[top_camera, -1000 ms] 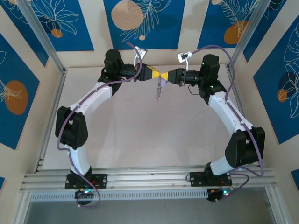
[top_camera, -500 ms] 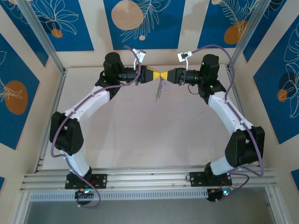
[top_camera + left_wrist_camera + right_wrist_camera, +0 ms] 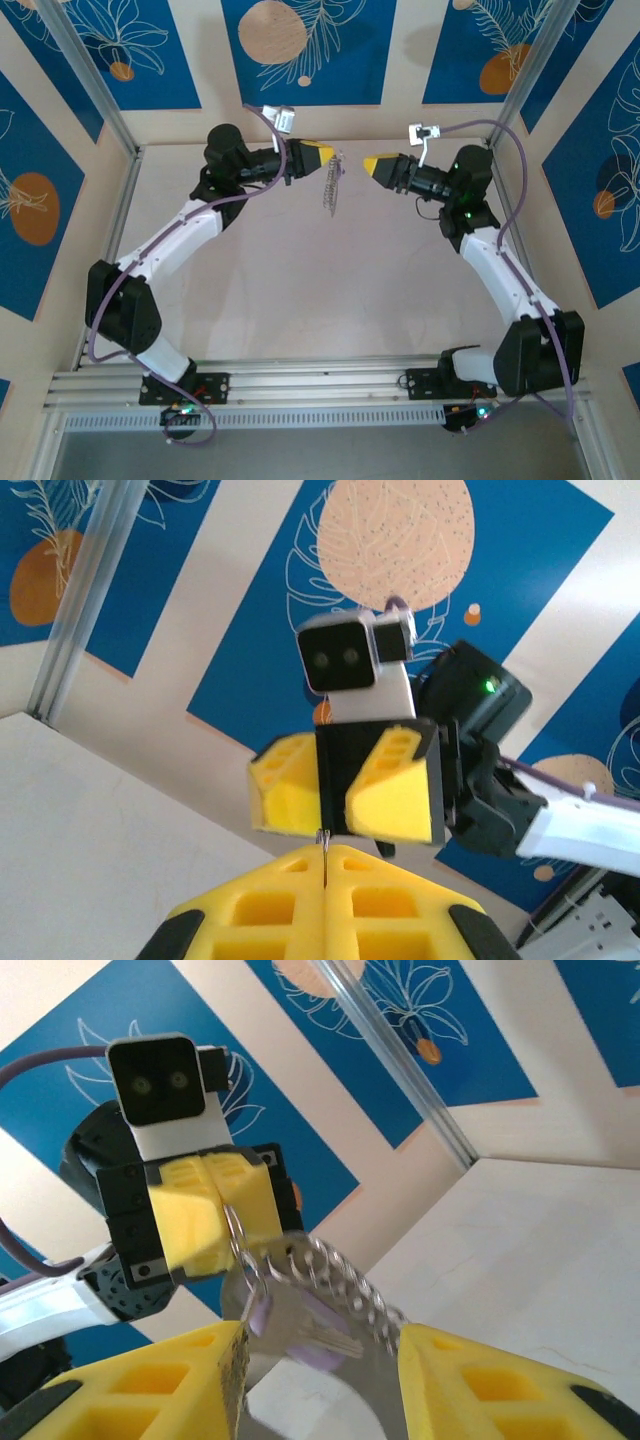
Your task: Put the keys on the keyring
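My left gripper (image 3: 327, 156) is shut on the keyring (image 3: 236, 1232), a thin silvery ring pinched edge-on between its yellow fingertips (image 3: 322, 842). A linked silvery chain (image 3: 332, 190) hangs from the ring above the table at the back. A small key (image 3: 300, 1322) with a pale lilac head dangles on the ring beside the chain. My right gripper (image 3: 369, 163) faces the left one a short way to its right, open and holding nothing. In the right wrist view its yellow fingers (image 3: 200, 1380) stand apart below the hanging key and chain.
The pale table (image 3: 320, 290) lies below both raised grippers. Blue patterned wall panels (image 3: 300, 50) stand close behind them, and metal frame posts (image 3: 95, 85) rise at the back corners. An aluminium rail (image 3: 320, 385) runs along the near edge.
The two grippers were tip to tip. The right gripper has opened and drawn back to the right. The left gripper has stayed almost in place, carrying the keyring and chain.
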`<state>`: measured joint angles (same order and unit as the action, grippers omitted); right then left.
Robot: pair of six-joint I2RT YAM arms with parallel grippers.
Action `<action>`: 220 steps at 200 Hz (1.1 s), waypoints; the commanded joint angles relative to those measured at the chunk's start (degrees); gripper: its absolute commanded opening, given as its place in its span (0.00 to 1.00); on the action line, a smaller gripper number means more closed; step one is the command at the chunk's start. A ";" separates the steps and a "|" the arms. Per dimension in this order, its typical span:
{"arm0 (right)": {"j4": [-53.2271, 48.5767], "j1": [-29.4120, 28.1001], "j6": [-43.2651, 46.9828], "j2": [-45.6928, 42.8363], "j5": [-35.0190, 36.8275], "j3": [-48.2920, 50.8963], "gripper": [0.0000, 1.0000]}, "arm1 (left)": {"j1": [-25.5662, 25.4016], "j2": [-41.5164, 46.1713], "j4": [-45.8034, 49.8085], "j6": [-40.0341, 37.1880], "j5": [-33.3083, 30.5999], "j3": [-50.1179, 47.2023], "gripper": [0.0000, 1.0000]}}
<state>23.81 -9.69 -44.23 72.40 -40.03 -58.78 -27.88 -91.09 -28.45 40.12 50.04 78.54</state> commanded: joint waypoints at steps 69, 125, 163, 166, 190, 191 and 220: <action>-2.19 -12.21 13.78 -9.06 25.38 7.23 0.46 | -0.59 4.16 -10.70 6.24 -6.44 -4.59 0.00; -4.76 -15.04 18.11 -6.12 28.61 4.36 0.46 | -0.99 3.73 -12.07 7.96 -5.59 -4.01 0.00; -4.93 -15.52 18.83 -4.74 28.31 2.48 0.46 | -1.21 3.89 -12.07 8.14 -5.39 -3.81 0.00; -4.92 -15.53 18.90 -4.65 28.30 2.38 0.46 | -1.21 3.90 -12.07 8.16 -5.37 -3.83 0.00; -4.85 -15.95 19.26 -4.13 28.03 1.38 0.46 | -1.39 3.81 -12.07 8.13 -5.39 -3.84 0.00; -4.84 -15.96 19.26 -4.12 28.06 1.34 0.46 | -1.39 3.81 -12.11 8.13 -5.39 -3.84 0.00; -5.07 -16.50 19.64 -2.75 27.80 -0.30 0.47 | -1.56 3.80 -12.14 8.14 -5.22 -3.66 0.00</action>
<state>18.63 -25.56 -26.26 68.38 -12.82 -56.29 -28.80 -89.17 -37.30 47.70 44.69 73.91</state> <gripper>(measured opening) 0.466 0.047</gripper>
